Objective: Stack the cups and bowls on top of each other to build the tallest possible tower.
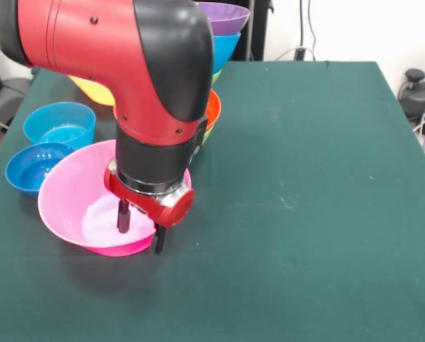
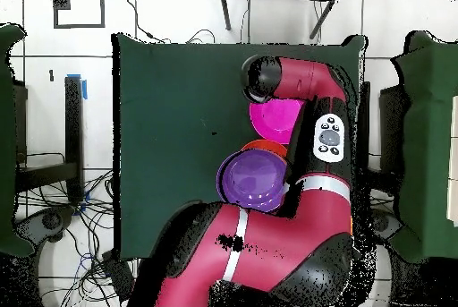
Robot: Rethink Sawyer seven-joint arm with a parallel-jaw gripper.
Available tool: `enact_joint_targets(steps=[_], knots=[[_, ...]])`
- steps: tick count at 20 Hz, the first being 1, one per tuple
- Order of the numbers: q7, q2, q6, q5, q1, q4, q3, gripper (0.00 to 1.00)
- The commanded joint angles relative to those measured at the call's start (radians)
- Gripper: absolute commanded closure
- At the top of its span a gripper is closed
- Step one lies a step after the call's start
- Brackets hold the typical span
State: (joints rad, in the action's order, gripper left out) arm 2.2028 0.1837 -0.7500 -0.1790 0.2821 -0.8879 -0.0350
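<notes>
Straddling the near rim of the large pink bowl (image 1: 84,214), the gripper (image 1: 141,234) hangs with its two dark fingers spread, one inside the bowl and one outside; whether either finger touches the wall is hard to tell. The bowl is glossy, wide and deep, paler at its bottom, and sits upright on the green table (image 1: 305,199) near that view's left side. Just beside it stand a light-blue straight-sided bowl (image 1: 60,124) and a darker blue bowl (image 1: 36,165), the latter touching or nearly touching the pink rim. Behind the red and black arm (image 1: 113,64) rises the tower (image 1: 223,32): a purple bowl (image 2: 254,179) on top, a blue one under it, with red-orange and green edges lower down. A yellow-orange bowl (image 1: 91,90) peeks from behind the arm.
</notes>
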Motion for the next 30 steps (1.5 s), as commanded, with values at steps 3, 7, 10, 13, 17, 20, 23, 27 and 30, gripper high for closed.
enact_joint_targets(steps=[3,7,10,13,17,20,23,27,30], knots=[[-0.252,-0.075,0.081,-0.097,0.018,-0.152,0.132,0.0],[-0.273,-0.1,0.058,-0.089,0.027,-0.12,0.149,0.0],[-0.274,-0.113,0.038,-0.085,0.029,-0.103,0.155,0.0],[-0.259,-0.124,0.021,-0.076,0.032,-0.078,0.158,0.0],[-0.284,-0.133,0.023,-0.088,0.036,-0.058,0.166,1.0],[-0.287,-0.136,0.011,-0.083,0.04,-0.047,0.171,1.0],[-0.306,-0.128,-0.03,-0.088,0.034,-0.02,0.165,1.0],[-0.31,-0.115,-0.062,-0.086,0.028,-0.021,0.163,1.0],[-0.333,-0.119,-0.088,-0.089,0.026,-0.002,0.165,1.0]])
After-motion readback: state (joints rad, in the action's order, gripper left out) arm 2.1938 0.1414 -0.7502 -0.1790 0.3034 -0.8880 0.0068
